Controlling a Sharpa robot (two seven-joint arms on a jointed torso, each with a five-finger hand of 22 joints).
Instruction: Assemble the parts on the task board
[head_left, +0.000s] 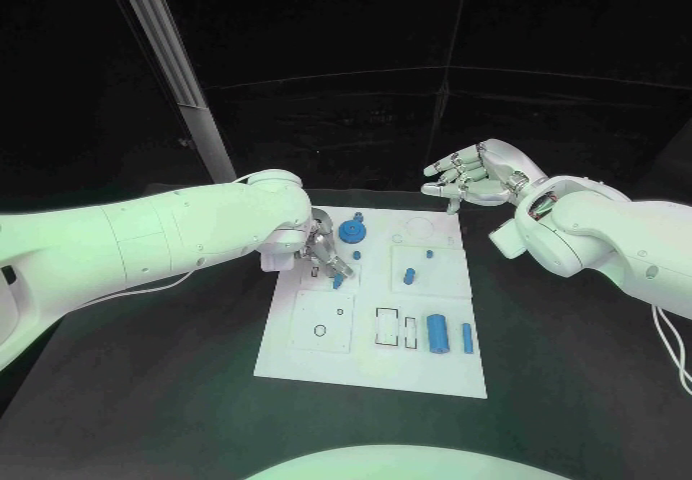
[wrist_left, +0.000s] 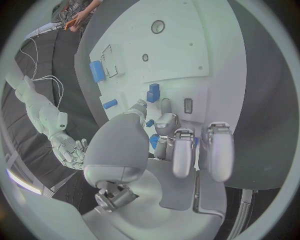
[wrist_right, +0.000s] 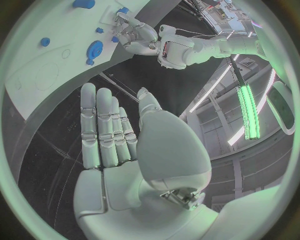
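Observation:
The white task board (head_left: 372, 352) lies in the middle of the black table. My left hand (head_left: 320, 252) is above its far-left part, fingers curled over a small blue part (head_left: 338, 281) on the board; the blue part (wrist_left: 154, 142) stands below the thumb and fingers (wrist_left: 181, 150). A round blue part (head_left: 355, 232) stands just beyond that hand. My right hand (head_left: 483, 168) hovers above the board's far right corner, fingers (wrist_right: 106, 130) straight and close together, holding nothing.
Two small blue parts (head_left: 410, 275) sit in the board's middle panel. A blue cylinder (head_left: 437, 333) and a thin blue bar (head_left: 467, 338) lie near the front right. A grey pole (head_left: 188, 100) rises behind the left arm.

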